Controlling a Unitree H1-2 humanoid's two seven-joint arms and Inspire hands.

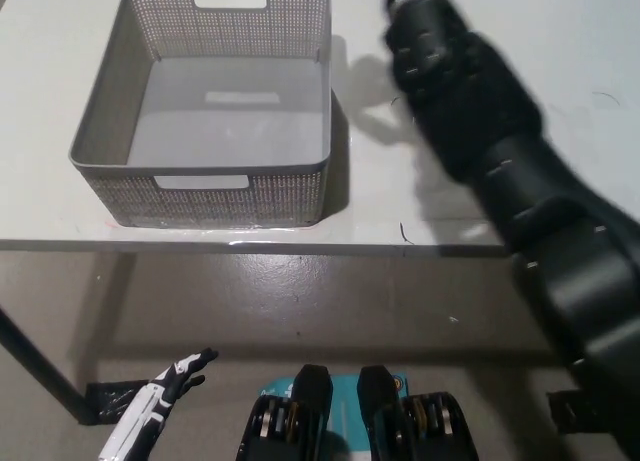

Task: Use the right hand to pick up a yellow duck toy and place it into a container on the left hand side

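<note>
Right arm [480, 141] stretches diagonally from the bottom right across the white counter [60, 111], reaching toward the counter's far edge just right of the basket's far right corner. The right hand runs out of the top of the frame, so can't tell if it's clenched, released or grasping anything. Yellow duck toy isn't visible anywhere on the counter or in the basket; can't tell where it is. Grey perforated basket [120, 101] sits on the left part of the counter, its near wall close to the counter's front edge, inside bare. Left hand [178, 373] hangs low at bottom left, below the counter's front edge, over the floor, fingers loosely spread, holding nothing.
</note>
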